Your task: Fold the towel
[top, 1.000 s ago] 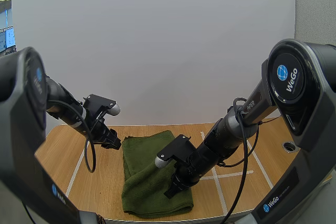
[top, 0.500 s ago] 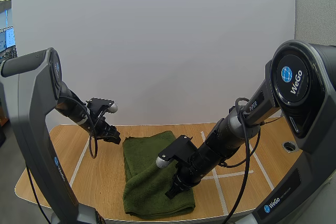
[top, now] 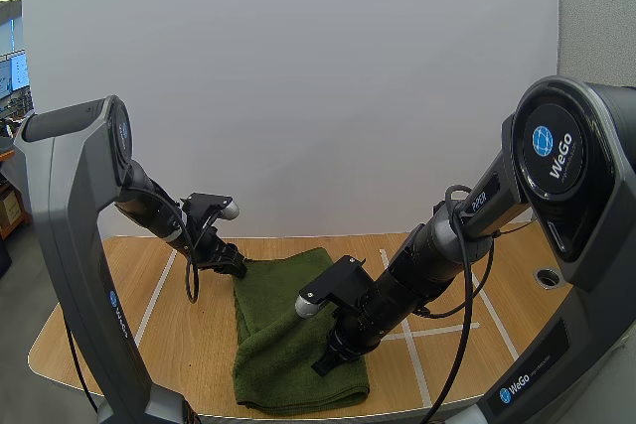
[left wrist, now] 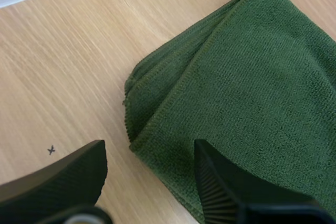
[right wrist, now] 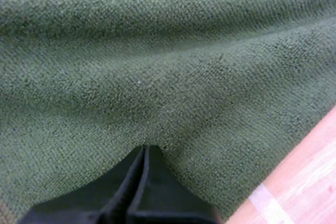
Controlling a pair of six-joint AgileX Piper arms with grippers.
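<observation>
A dark green towel (top: 288, 330) lies folded into a long strip on the wooden table (top: 119, 315). My left gripper (top: 232, 265) hovers at the towel's far left corner, open, its fingers (left wrist: 63, 174) standing apart over the layered towel corner (left wrist: 157, 103) with nothing between them. My right gripper (top: 326, 362) rests tip-down on the towel's near right part. In the right wrist view its fingers (right wrist: 139, 182) lie together as one dark wedge pressed onto the towel (right wrist: 168, 66) surface.
White tape lines (top: 409, 340) cross the table to the right of the towel, and one white line (top: 154, 300) runs on the left. A round hole (top: 547, 277) sits near the right edge. Bare wood lies left of the towel (left wrist: 63, 77).
My left gripper has moved right, from beside the towel toward its far left corner. The right arm and the towel have stayed put.
</observation>
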